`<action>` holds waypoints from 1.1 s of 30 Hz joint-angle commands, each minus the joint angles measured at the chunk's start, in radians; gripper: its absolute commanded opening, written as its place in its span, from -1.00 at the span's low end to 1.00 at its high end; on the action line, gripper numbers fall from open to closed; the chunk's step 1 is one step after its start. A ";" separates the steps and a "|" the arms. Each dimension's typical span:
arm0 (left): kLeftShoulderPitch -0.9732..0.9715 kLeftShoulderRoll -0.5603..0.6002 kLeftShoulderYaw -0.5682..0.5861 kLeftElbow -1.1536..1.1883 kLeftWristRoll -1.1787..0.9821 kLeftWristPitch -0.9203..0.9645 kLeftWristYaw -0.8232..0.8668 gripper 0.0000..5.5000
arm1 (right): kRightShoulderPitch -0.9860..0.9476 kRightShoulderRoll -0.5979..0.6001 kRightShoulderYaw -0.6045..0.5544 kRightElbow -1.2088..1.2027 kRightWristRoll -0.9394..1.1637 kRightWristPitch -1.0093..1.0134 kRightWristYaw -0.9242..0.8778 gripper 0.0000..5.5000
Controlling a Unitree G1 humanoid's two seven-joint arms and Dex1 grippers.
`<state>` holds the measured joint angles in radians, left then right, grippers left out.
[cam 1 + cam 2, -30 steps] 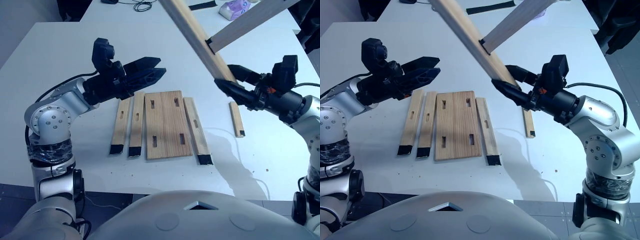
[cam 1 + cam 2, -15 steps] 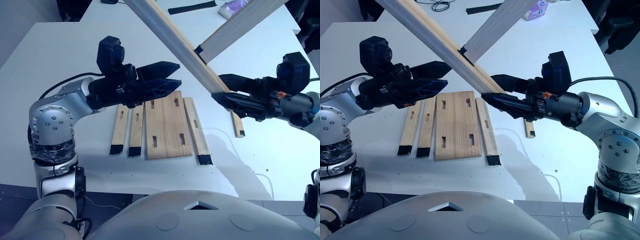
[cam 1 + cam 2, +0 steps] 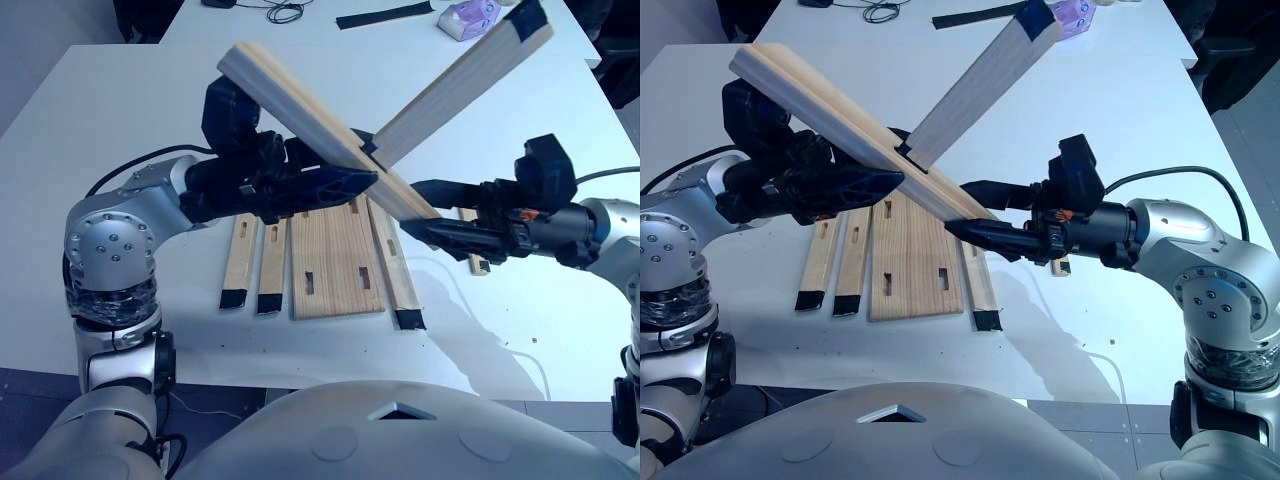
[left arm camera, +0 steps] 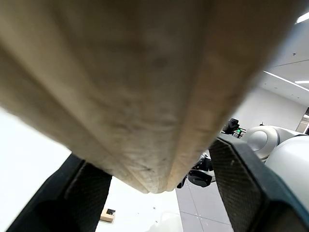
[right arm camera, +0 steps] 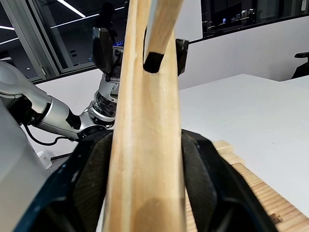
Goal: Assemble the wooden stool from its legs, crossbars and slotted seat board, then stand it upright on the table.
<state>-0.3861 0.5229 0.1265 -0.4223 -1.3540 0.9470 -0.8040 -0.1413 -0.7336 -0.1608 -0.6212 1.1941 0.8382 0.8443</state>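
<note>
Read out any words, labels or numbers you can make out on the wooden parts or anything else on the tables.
No text can be read anywhere.
purple packet on the far table: print too small to read.
seat board: bare wood, no markings.
held legs: no markings seen.

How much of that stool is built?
Barely started. Done: one crossbar sits slotted in a leg. In hand: the right gripper holds that leg in the air, with the left gripper at it. Left: the seat board and four other pieces lie loose on the table.
</note>
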 commanded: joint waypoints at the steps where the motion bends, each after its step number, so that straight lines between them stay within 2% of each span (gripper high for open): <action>1: -0.017 0.023 -0.014 -0.002 0.011 0.006 -0.012 0.18 | -0.004 -0.013 0.010 -0.017 -0.026 -0.021 0.020 -0.22; 4: -0.012 0.030 -0.019 0.004 0.015 0.004 -0.023 0.18 | 0.000 -0.019 0.015 -0.018 -0.041 -0.025 0.030 -0.22; 11: 0.009 0.047 -0.016 -0.007 -0.005 0.014 -0.061 -0.22 | 0.010 -0.040 0.025 -0.017 -0.072 -0.033 0.067 -0.22; 25: 0.006 0.055 -0.023 0.002 0.028 0.005 -0.072 -0.22 | 0.037 -0.087 0.055 -0.034 -0.146 -0.057 0.102 -0.23; 26: 0.004 0.053 -0.022 0.004 0.028 0.003 -0.070 -0.22 | 0.042 -0.090 0.064 -0.037 -0.167 -0.067 0.102 -0.10; 33: -0.012 0.060 -0.001 0.023 0.034 -0.008 -0.064 -0.24 | 0.104 -0.141 0.077 0.001 -0.292 -0.123 0.164 0.26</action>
<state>-0.3754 0.5705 0.1019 -0.4129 -1.3159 0.9476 -0.8596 -0.0568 -0.8450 -0.0814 -0.6439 0.9508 0.7377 0.9969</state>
